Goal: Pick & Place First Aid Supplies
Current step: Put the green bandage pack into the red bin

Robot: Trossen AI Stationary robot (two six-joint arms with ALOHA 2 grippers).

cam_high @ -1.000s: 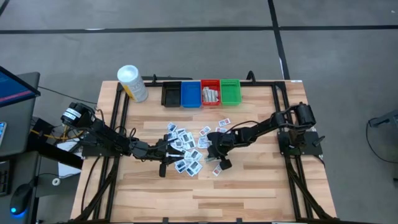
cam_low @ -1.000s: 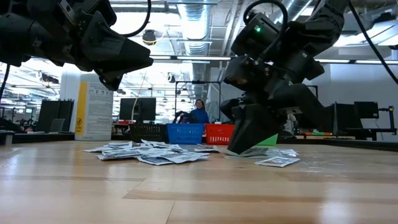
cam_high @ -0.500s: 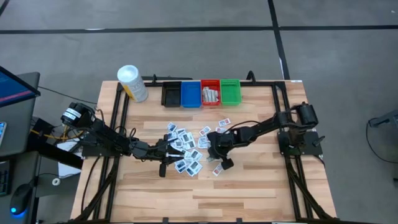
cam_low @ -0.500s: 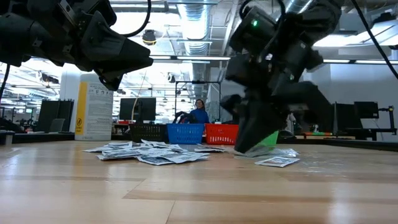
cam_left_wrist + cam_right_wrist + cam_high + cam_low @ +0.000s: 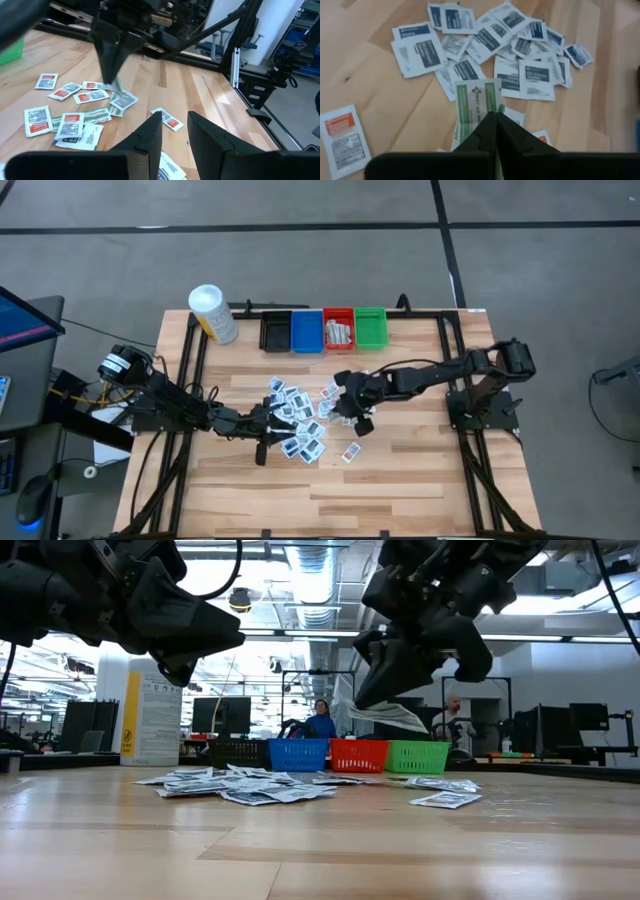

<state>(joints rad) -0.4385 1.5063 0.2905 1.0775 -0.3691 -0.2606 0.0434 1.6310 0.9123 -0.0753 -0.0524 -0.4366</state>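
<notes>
The first aid supplies (image 5: 300,418) lie in a loose heap of small white packets with blue or red print, flat on the table's middle. My right gripper (image 5: 352,404) hangs above the heap's right side, shut on one white packet with green print (image 5: 477,101). That packet also shows under the right gripper in the low view (image 5: 398,718). My left gripper (image 5: 175,129) is open and hovers over the heap's left near side (image 5: 268,423), touching nothing. My right gripper pinches the green-printed packet between its two fingers partway along its length (image 5: 489,116). The fingers (image 5: 385,680) come slanting down from above. The packet is lifted clear of the table and juts out below the fingertips, tilted, nearly flat.
Black (image 5: 275,332), blue (image 5: 307,331), red (image 5: 338,330) and green (image 5: 370,327) bins stand in a row at the far edge; the red one holds packets. A yellow white-capped container (image 5: 212,313) lies at the far left. A stray packet (image 5: 350,452) lies near the heap.
My right gripper has risen from the table and drawn toward the far edge, staying shut. The green-printed packet has come up with it, from lying on the wood to lifted clear.
</notes>
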